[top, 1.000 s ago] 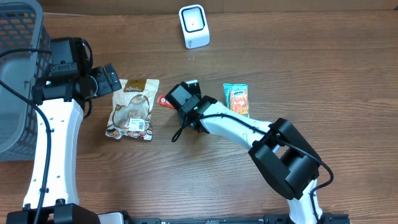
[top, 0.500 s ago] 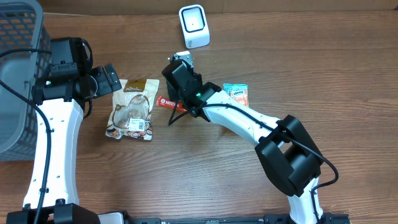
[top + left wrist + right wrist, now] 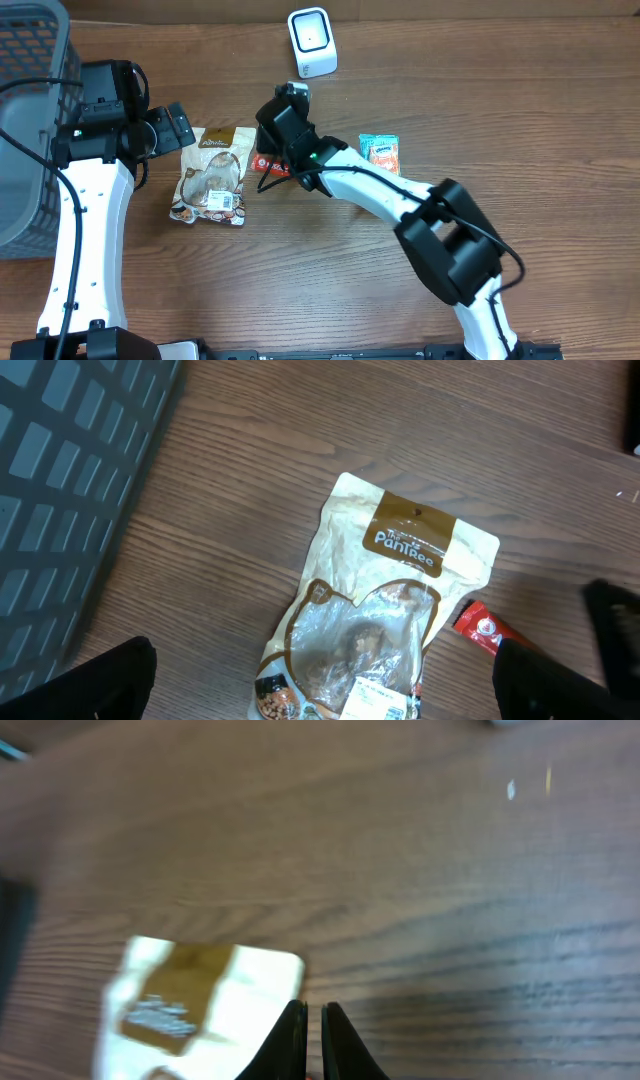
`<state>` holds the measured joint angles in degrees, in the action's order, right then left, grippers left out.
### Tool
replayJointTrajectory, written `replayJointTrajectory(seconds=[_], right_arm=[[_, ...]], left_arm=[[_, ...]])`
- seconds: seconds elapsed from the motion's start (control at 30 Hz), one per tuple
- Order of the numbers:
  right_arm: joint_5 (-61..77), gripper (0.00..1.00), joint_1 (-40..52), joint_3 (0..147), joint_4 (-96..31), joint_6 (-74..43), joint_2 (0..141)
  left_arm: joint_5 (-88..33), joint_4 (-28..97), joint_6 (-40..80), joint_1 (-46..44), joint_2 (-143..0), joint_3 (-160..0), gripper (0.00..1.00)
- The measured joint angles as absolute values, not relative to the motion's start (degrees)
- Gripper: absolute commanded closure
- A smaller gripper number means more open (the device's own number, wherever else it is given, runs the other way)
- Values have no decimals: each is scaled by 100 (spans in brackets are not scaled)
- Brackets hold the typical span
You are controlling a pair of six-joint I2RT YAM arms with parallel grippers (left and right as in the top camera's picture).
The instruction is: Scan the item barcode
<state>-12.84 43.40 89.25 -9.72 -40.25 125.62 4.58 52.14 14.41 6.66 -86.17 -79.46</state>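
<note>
- Wood-grain worktop carried everything: a white scanner (image 3: 311,40) at the middle of the far edge, a grey basket (image 3: 28,120) at the far-left corner, a tan snack pouch (image 3: 212,175) left of centre, a red bar (image 3: 266,163) just beside the pouch's right edge, and an orange packet (image 3: 381,158) further right.
- Your right gripper (image 3: 311,1010) sat over the red bar with its jaws drawn almost together, only a sliver between the fingers. The arm hid the contact from above, so I could not tell whether they pinched the wrapper.
- Your left gripper (image 3: 178,127) hung near the pouch's far-left corner, jaws spread wide and holding nothing.
- By my judgement you were at the pick-up of the red bar, and the scan itself had not begun. The bar lay flat on the worktop, well short of the scanner.
- The bar's long axis ran roughly parallel to the far edge. Its left end pointed at the pouch, and its right part was hidden under your arm. White lettering faced up and no barcode showed.
- The next move called for a sure pinch on the bar and a lift toward the far edge. It also called for a wrist roll, so that whichever face carries the barcode, likely the underside, meets the scanner's window.
</note>
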Motion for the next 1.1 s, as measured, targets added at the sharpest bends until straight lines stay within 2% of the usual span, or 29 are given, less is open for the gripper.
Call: replayJointTrajectory(seconds=[0.2, 0.7, 1.1], right_arm=[[-1282, 92, 4388, 8925, -1009, -4147, 12973], [-1087, 92, 4805, 8925, -1319, -4198, 12982], [-843, 92, 4840, 9091, -2512, -4200, 12897]], left_arm=[[458, 5214, 1441, 666, -8617, -7946, 1], [458, 5214, 1441, 666, -8617, -7946, 0], [460, 5214, 1441, 666, -8617, -7946, 0]])
